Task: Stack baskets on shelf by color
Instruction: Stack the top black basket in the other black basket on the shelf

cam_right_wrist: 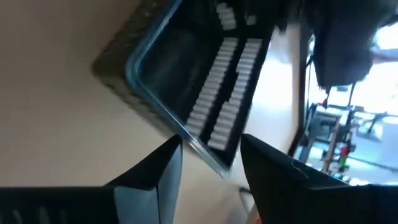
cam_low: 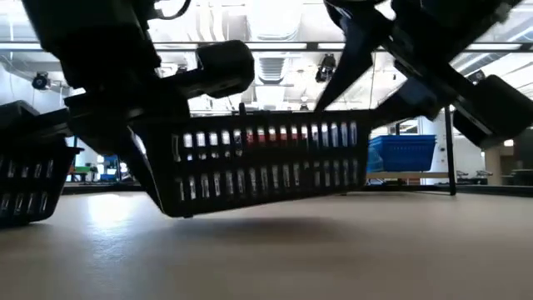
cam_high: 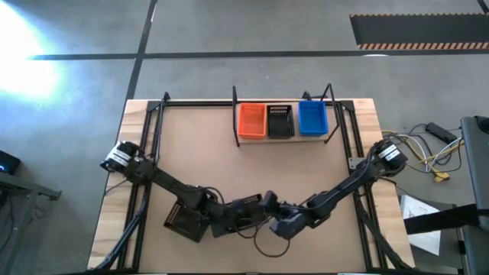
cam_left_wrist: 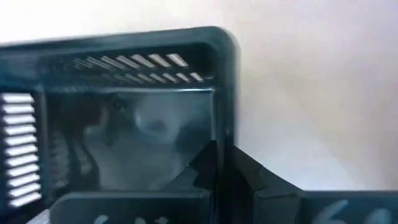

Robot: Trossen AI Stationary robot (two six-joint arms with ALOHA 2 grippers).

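— Baskets on the shelf?
— Three in a row at the far side of the table: orange basket, shelved black basket, blue basket.
— And down at the near edge?
— Tilted black basket, low over the tabletop with one end higher than the other. Pinched by the left gripper, closed on its rim wall, as seen in the left wrist view.
— Right gripper?
— Just beside the left one, pointed at the same basket. Fingers partly open, holding nothing, a basket corner close in front of the gap.
— Anything else nearby?
— Spare black basket, beside the left arm near the front edge. Cannot tell whether flat on the table.
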